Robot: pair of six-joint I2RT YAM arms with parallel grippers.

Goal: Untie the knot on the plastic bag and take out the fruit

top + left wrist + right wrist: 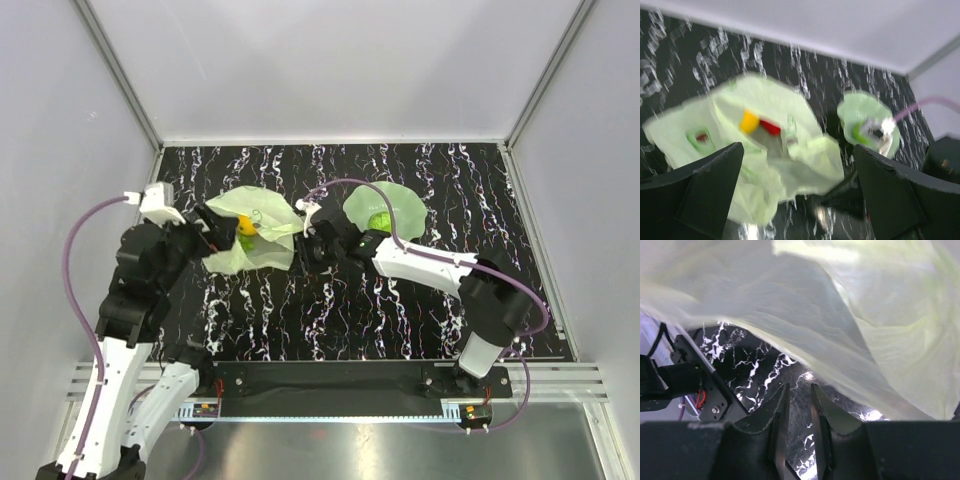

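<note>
The pale green plastic bag (252, 242) lies crumpled on the table between my grippers. In the left wrist view the bag (805, 165) is open, with a yellow piece (749, 121) and a red piece (771, 128) showing inside. I cannot make out a tied knot; a thin strip of bag (283, 230) reaches toward the right gripper. My left gripper (210, 232) is wide open high above the bag's left edge and holds nothing (797, 150). My right gripper (308, 244) is at the bag's right edge, its jaws a narrow gap apart and empty (799, 390), with bag film just ahead.
A green wavy-edged dish (400, 200) sits right of the bag with a green round fruit (379, 220) on it. It also shows in the left wrist view (860, 107). The right arm's purple cable (345, 183) arcs over the dish. Grey walls enclose the table.
</note>
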